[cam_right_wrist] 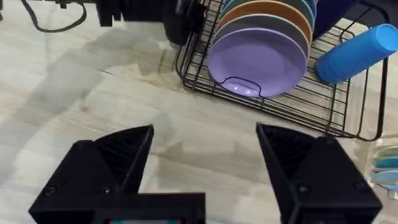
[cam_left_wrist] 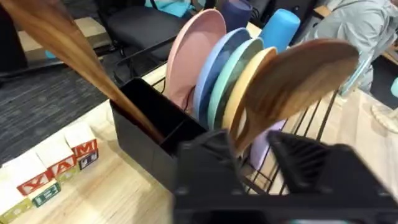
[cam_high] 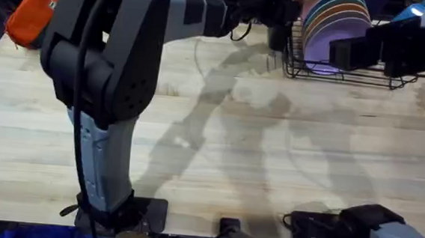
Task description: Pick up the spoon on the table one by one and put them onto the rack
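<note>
My left gripper [cam_left_wrist: 252,155] is letting go of the handle of a brown wooden spoon [cam_left_wrist: 305,74], whose bowl stands up against the plates in the black wire rack [cam_left_wrist: 323,118]. A second spoon [cam_left_wrist: 62,43] leans with its handle in the black utensil box [cam_left_wrist: 149,124] at the rack's end. Overhead, the left gripper [cam_high: 279,30] reaches to the near left corner of the rack [cam_high: 343,74]. My right gripper [cam_right_wrist: 205,143] is open and holds nothing, hovering over the table [cam_high: 270,153] in front of the rack [cam_right_wrist: 292,106].
Coloured plates [cam_right_wrist: 261,59] stand upright in the rack, with a blue cup [cam_right_wrist: 357,53] standing upside down beside them. Lettered blocks [cam_left_wrist: 56,168] sit on the table next to the utensil box. An orange object [cam_high: 31,12] is at the far left.
</note>
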